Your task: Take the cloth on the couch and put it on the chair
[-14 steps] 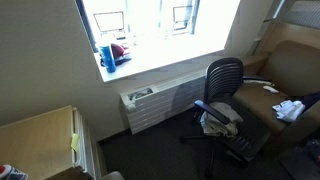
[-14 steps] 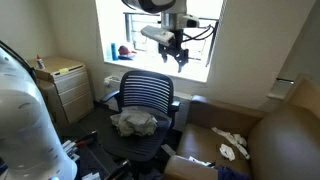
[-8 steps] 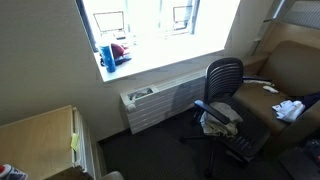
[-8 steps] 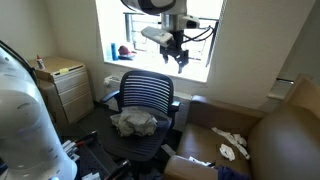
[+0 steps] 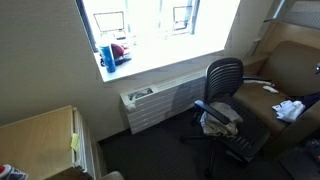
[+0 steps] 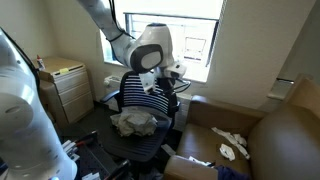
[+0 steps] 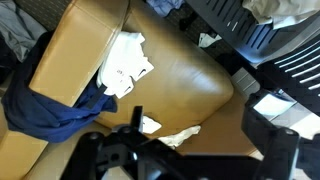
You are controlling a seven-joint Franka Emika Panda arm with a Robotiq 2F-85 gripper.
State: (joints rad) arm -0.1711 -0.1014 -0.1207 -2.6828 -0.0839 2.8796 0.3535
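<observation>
A white cloth (image 7: 125, 62) lies crumpled on the brown couch seat (image 7: 185, 75); it shows in both exterior views (image 5: 290, 108) (image 6: 232, 148). The black mesh office chair (image 6: 140, 95) (image 5: 222, 78) stands beside the couch, with a grey-white cloth (image 6: 138, 122) on its seat. My gripper (image 7: 185, 155) is open and empty, hovering above the couch's front part, apart from the white cloth. In an exterior view the arm's wrist (image 6: 152, 58) hangs in front of the chair's back.
A dark blue cloth (image 7: 55, 110) lies by the couch cushion. Small white scraps (image 7: 150, 123) lie on the couch seat. A radiator (image 5: 150, 105) runs under the window. A wooden cabinet (image 6: 62, 85) stands to one side.
The arm has swung down from in front of the window to just above the chair's back and the couch. The cloths have not moved.
</observation>
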